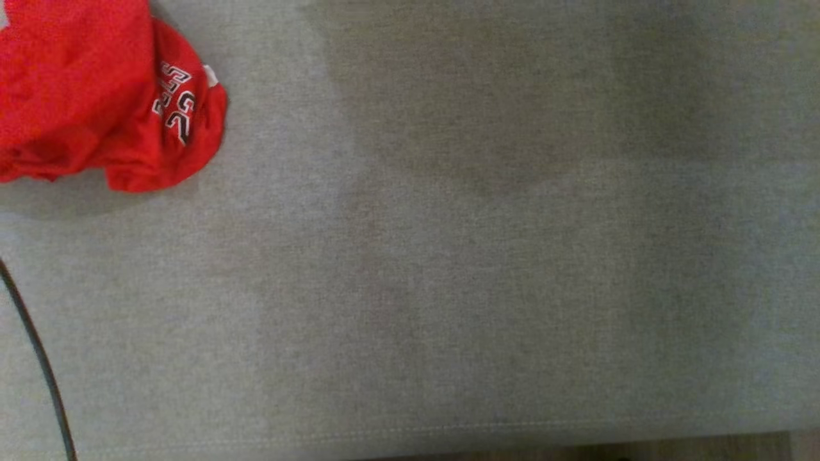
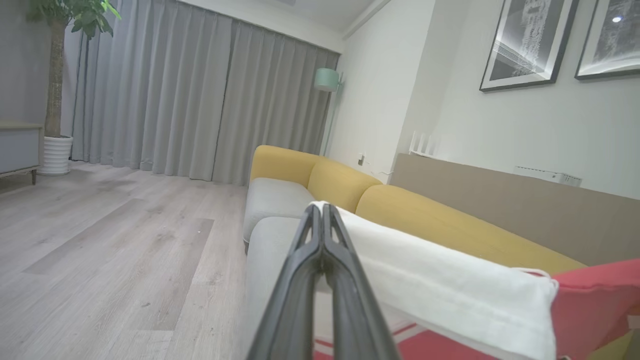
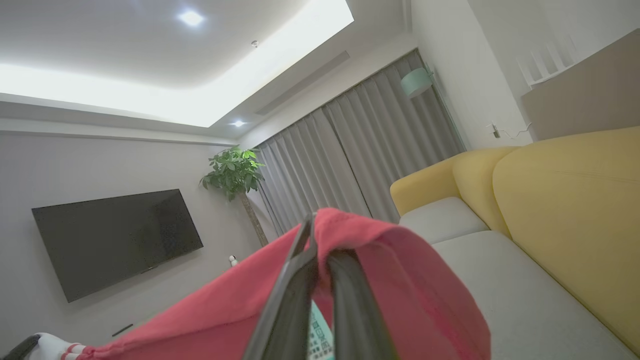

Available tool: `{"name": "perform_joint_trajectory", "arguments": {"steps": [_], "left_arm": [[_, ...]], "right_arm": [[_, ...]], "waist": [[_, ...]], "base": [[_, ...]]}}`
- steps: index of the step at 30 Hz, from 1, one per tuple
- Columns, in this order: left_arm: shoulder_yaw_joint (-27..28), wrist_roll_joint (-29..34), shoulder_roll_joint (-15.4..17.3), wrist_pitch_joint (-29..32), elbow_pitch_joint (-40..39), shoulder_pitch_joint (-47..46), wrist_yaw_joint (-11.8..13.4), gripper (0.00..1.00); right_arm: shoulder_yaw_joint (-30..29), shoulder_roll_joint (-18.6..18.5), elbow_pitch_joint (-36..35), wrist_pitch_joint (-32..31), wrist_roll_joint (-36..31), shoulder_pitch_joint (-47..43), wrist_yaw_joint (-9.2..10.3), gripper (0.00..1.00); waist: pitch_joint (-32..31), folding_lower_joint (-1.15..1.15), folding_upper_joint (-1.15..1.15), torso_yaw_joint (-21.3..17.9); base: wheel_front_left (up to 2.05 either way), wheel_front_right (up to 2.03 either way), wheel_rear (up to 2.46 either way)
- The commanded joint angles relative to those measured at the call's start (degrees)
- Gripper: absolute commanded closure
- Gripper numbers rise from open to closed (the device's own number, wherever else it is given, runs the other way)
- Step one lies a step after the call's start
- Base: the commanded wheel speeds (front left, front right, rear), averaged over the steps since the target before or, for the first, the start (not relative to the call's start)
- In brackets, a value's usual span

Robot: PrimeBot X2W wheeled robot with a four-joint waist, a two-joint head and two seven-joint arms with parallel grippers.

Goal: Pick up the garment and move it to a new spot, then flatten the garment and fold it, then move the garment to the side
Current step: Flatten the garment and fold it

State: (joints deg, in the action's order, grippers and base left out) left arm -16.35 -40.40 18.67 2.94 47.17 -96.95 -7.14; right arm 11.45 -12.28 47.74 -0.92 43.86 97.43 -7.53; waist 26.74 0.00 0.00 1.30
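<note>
The garment [image 1: 96, 89] is a red jersey with white and black lettering, bunched at the top left of the head view over the grey sofa seat [image 1: 448, 288]. In the left wrist view my left gripper [image 2: 321, 207] is shut, its tips pinching the garment's white band [image 2: 440, 280], and the red cloth [image 2: 595, 305] trails off to the right. In the right wrist view my right gripper [image 3: 312, 220] is shut on a fold of the red garment [image 3: 400, 280], which drapes over both fingers; a printed label shows between them.
A yellow backrest [image 2: 440, 220] runs along the grey seat [image 3: 500, 290]. The seat's front seam and a strip of wood floor [image 1: 640, 448] lie at the bottom of the head view. A dark cable [image 1: 38, 358] crosses its lower left. A wall TV [image 3: 115, 240] and a potted plant [image 3: 232, 170] stand across the room.
</note>
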Motion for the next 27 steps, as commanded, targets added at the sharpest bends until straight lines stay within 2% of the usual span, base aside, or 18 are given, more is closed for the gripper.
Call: {"name": "perform_joint_trajectory", "arguments": {"steps": [1, 7, 13, 19, 24, 27], "left_arm": [[-0.2, -0.4, 3.0, -0.2, -1.2, -2.6, -0.3, 1.00], [-6.7, -4.5, 4.0, 1.1, 0.8, 2.8, -0.3, 1.00], [-17.1, -9.5, 6.8, 6.1, -0.9, 16.4, -0.3, 1.00], [-25.2, -16.3, 12.5, 12.9, -7.2, 30.8, -0.3, 1.00], [-28.5, -23.5, 18.0, 22.9, -14.5, 41.1, -0.3, 1.00], [-30.2, -25.7, 22.1, 27.4, -21.4, 46.2, -0.3, 1.00]], "right_arm": [[0.1, 0.3, -1.4, 0.4, 0.7, 2.4, 0.04, 1.00], [5.2, -1.5, 1.9, -0.9, 4.3, -3.2, 0.04, 1.00], [12.5, -1.8, 3.6, -4.6, 10.0, -17.4, 0.04, 1.00], [21.1, -4.1, 1.2, -12.5, 15.5, -32.8, 0.04, 1.00], [27.4, -8.2, -2.2, -20.6, 19.1, -42.7, 0.04, 1.00], [31.1, -11.2, -4.6, -26.7, 20.5, -47.5, 0.04, 1.00]], "waist": [[-0.3, 0.00, 0.00, 0.3], [-2.7, 0.00, 0.00, 1.2], [-9.4, 0.00, 0.00, 0.8], [-17.2, 0.00, 0.00, 0.0], [-22.8, 0.00, 0.00, -0.2], [-25.5, 0.00, 0.00, -0.4]], "base": [[0.00, 0.00, 0.00], [0.00, 0.00, 0.00], [0.00, 0.00, 0.00], [0.00, 0.00, 0.00], [0.00, 0.00, 0.00], [0.00, 0.00, 0.00]]}}
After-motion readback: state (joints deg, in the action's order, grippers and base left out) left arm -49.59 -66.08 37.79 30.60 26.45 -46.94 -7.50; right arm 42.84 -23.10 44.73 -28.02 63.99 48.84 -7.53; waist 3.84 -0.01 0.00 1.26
